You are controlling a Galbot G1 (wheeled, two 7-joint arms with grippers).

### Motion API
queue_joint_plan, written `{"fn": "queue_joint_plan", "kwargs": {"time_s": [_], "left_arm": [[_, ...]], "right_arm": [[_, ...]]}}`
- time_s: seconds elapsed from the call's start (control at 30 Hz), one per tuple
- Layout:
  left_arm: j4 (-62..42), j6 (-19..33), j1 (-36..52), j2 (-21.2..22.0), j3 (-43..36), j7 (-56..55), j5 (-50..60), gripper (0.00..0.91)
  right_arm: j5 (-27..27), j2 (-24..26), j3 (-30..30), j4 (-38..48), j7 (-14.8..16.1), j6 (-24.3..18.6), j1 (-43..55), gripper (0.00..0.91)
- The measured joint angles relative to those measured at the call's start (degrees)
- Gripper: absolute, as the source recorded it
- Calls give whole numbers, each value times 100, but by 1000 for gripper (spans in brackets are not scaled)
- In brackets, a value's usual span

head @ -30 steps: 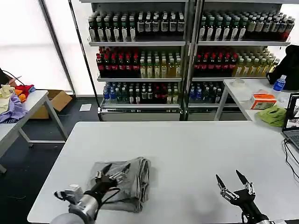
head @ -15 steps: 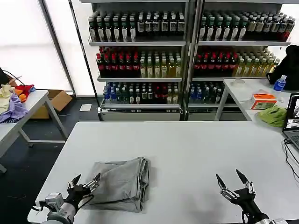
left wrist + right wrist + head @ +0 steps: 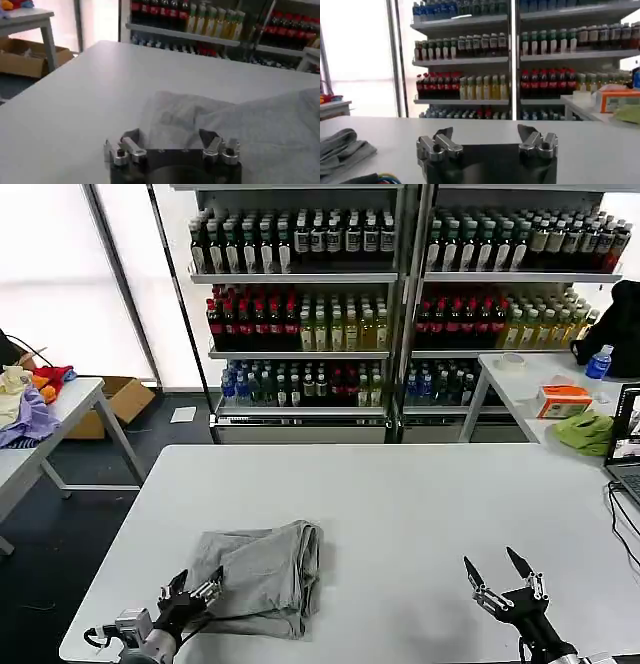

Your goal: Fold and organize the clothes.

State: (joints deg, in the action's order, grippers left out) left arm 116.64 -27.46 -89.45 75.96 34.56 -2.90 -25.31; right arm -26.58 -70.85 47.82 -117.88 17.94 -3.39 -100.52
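Observation:
A light grey shirt [image 3: 260, 574] lies folded in a rough rectangle on the white table [image 3: 400, 504], near its front left. My left gripper [image 3: 191, 589] hovers open at the shirt's front left corner, with nothing between its fingers. The left wrist view has the same shirt [image 3: 240, 130] just beyond the spread fingers of that gripper [image 3: 171, 137]. My right gripper [image 3: 503, 574] waits open at the table's front right, well away from the shirt. In the right wrist view the right gripper [image 3: 485, 135] is spread wide, and a corner of the grey shirt [image 3: 342, 150] lies at the side.
Drink shelves [image 3: 400, 294] stand behind the table. A side table at the left carries lavender and red-orange fabrics [image 3: 30, 399]. Another table at the right holds a lime-green cloth [image 3: 585, 429], an orange box and a laptop edge [image 3: 628, 454].
My left gripper has come down from above the shirt toward the table's front left edge. The shirt lies as it did. The right gripper has stayed put.

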Motion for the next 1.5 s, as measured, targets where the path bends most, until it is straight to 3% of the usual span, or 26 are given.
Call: {"fn": "queue_joint_plan", "kwargs": {"time_s": [0.43,0.9,1.07,1.3,1.5], "left_arm": [[93,123,-74,145,-18,-119,-523,40],[389,132,-80,72,854,-602,-3447,30],[376,26,-23,-221,1569,-646,-4119,30],[331,-223,53,-1026,2628,-622,-4607,40],[575,-306,105,-1520,2965,-626,-4747,30]], "right_arm": [[-17,-9,19,-21,-3,-19,-17,907],[-93,49,105,-5,0,-30,5,907],[-105,57,73,30,1,-36,51,907],[-114,67,11,31,-12,-36,98,907],[-148,103,43,3,-23,-54,54,907]]}}
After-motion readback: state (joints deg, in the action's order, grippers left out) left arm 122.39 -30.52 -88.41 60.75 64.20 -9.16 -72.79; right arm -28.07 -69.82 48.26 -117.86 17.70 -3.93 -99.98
